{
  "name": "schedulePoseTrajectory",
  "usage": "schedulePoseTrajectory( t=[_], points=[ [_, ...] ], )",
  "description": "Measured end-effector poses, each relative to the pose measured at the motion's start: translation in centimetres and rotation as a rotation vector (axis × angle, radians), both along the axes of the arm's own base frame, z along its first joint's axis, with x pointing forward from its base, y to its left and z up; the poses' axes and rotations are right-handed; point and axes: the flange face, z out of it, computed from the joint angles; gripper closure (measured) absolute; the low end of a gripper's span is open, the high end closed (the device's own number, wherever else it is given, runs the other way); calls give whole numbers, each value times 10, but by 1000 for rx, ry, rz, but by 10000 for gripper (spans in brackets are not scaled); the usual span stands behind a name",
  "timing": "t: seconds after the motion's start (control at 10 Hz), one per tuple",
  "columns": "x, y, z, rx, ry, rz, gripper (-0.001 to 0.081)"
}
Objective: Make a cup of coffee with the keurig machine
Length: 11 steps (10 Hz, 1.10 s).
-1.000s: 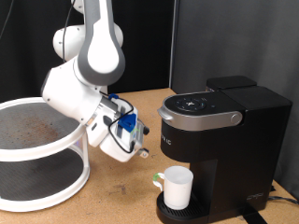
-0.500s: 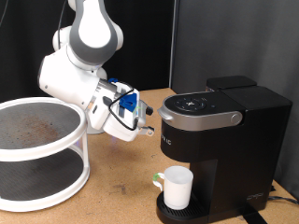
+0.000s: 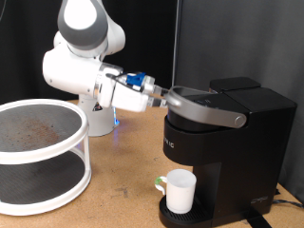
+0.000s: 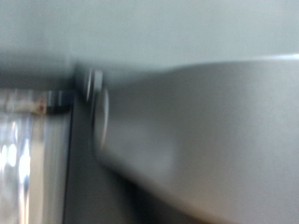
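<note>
Arm (image 3: 90, 71) reaches level, end effector (image 3: 169, 94) at keurig machine (image 3: 223, 142) lid.

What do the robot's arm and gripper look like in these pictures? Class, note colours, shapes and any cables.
In the exterior view the arm is glossy white with rounded, bulbous links and a grey domed joint cap. A blue part with thin dark cables sits at the wrist. The gripper is white and slim. The wrist view is too blurred to add detail.

Keurig machine (image 3: 228, 133): matt black plastic body, satin grey lid handle (image 3: 204, 109). Cup (image 3: 180, 189) beneath it: glossy white, ceramic-looking. Counter (image 3: 119, 204): raw light wood, matt; rack (image 3: 43, 152) beside machine: white, speckled top.
</note>
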Motion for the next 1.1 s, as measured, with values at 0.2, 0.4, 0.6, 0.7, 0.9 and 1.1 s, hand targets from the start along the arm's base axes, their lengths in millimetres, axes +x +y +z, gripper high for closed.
schedulePoseTrajectory(
  t=[0.2,0.4,0.6,0.7,0.9,1.1],
  points=[
    [0,7,27,57,-27,8,3],
    [-2,15,53,79,-14,18,3],
    [-5,25,79,80,5,18,3],
    [-7,29,92,87,11,17,3],
    [-12,36,118,91,16,19,3],
    [-18,44,146,94,29,23,3]
  ],
)
